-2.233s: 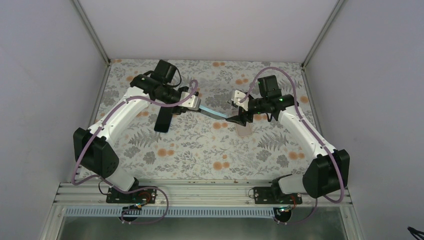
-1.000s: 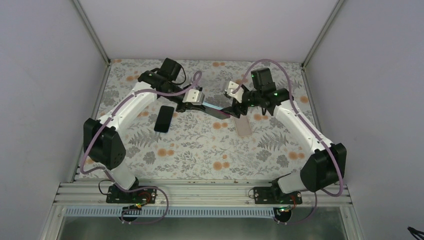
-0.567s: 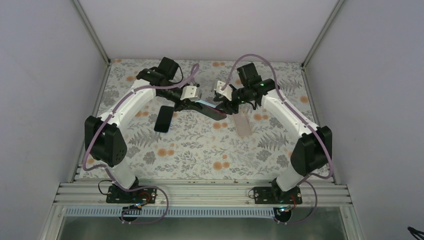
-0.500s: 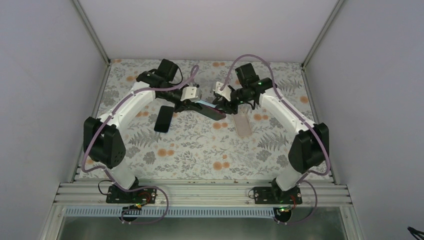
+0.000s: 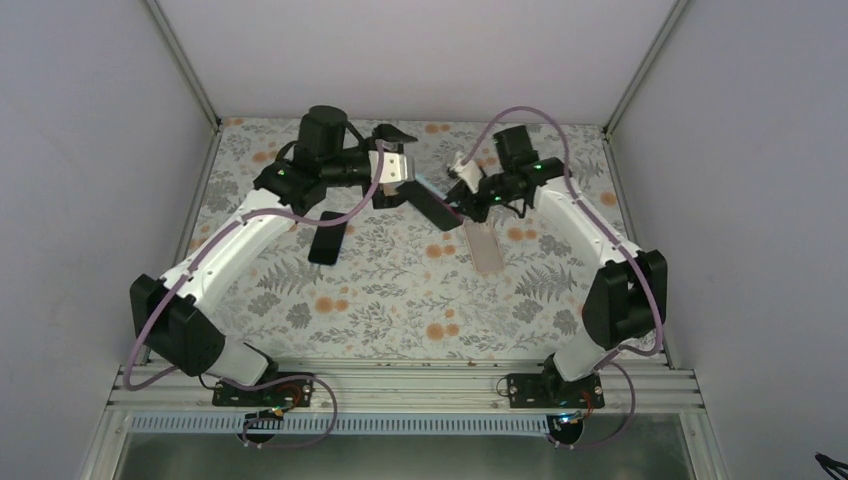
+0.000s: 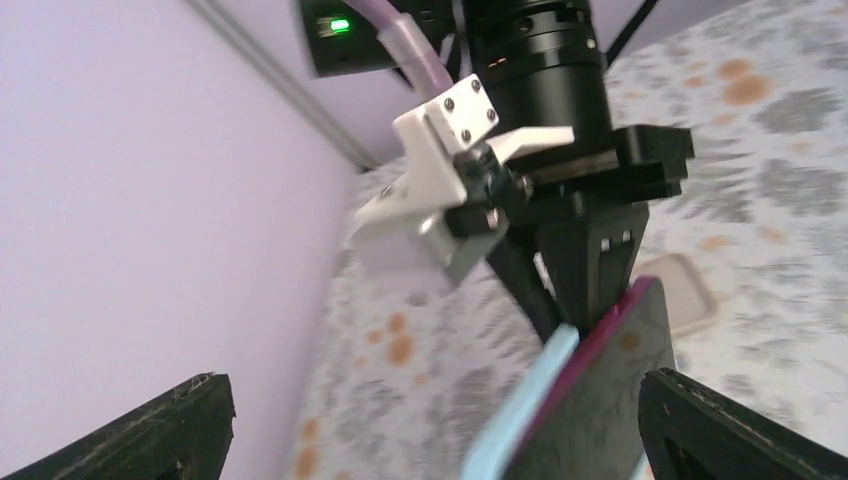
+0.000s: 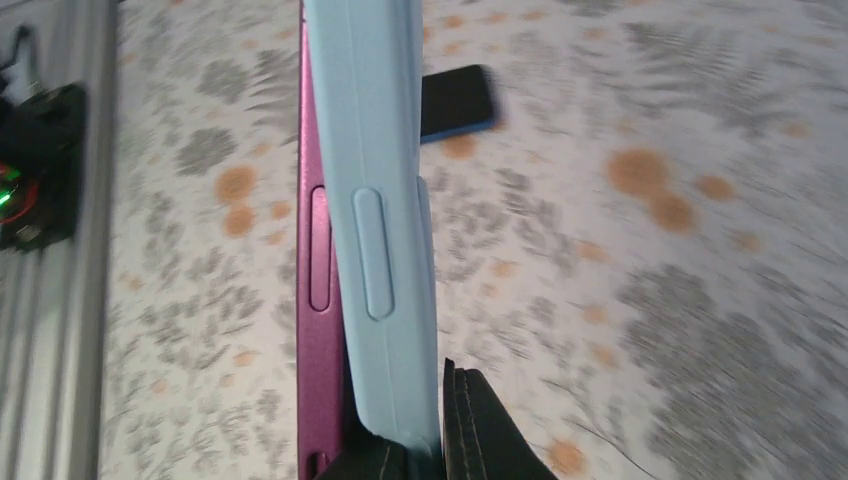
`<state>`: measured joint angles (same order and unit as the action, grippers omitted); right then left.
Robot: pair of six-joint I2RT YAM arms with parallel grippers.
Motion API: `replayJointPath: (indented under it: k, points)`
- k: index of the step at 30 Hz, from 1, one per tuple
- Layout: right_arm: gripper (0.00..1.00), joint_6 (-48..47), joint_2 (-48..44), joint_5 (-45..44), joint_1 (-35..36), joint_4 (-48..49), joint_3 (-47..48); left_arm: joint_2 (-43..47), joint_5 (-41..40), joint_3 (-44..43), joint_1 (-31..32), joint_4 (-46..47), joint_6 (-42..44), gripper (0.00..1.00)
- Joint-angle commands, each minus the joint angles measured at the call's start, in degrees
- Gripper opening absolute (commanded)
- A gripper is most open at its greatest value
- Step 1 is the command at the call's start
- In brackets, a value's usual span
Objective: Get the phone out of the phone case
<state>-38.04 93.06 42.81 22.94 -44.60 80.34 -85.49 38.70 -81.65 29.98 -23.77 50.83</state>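
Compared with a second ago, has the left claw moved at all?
Yes. The left gripper has opened and drawn back toward the far wall, farther from the black phone lying flat below it.

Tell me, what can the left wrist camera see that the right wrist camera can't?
Only the left wrist view shows the right tool from the front, shut on the end of the light blue case, the wide-open left tool, and a beige case on the flowered table. Only the right wrist view shows a black phone lying flat and the blue case's side button. Both show the magenta phone in that case, and that table.
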Motion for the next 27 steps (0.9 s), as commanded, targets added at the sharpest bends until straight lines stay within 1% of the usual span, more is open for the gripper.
replayJointPath:
  k: [1,3,4,6,9,10,12,15,18,22,27]
  points:
    - [0.04,12.7,-0.1,-0.6,-6.3,7.1,2.0,2.5,-10.1,-0.3,-0.6,7.6,-0.3,1.00]
    - [0.04,21.3,2.8,-2.1,-7.8,10.6,5.9,3.1,-13.6,0.6,-0.1,11.4,-3.2,1.00]
    - [0.04,25.3,4.9,-0.9,-8.7,12.1,8.0,2.9,-14.9,1.1,0.1,13.5,-4.5,1.00]
    - [0.04,34.4,7.9,-2.4,-9.2,16.5,11.6,1.9,-18.3,2.4,1.1,20.2,-6.6,1.00]
    - [0.04,46.6,11.0,-7.8,-9.1,22.5,16.0,-2.0,-27.3,2.9,4.8,29.0,-6.9,1.00]
    - [0.04,49.7,11.6,-9.3,-9.1,24.6,16.4,-3.6,-32.5,3.1,5.8,32.9,-7.1,1.00]
    - [0.04,55.3,12.1,-12.5,-9.2,29.5,16.0,-6.5,-36.3,2.3,6.9,37.3,-8.8,1.00]
    - [0.04,58.9,15.9,-14.4,-9.2,29.6,21.2,-9.8,-37.9,2.7,7.6,42.3,-11.1,1.00]
    - [0.04,59.8,18.6,-14.6,-8.6,28.6,26.6,-12.9,-41.1,3.9,7.9,46.5,-11.6,1.00]
    - [0.04,60.1,18.4,-15.5,-7.8,30.7,27.5,-15.5,-44.7,5.9,8.0,52.1,-12.5,1.00]
    - [0.04,61.2,19.1,-14.9,-7.3,32.5,27.2,-18.3,-45.0,3.0,8.0,50.8,-15.6,1.00]
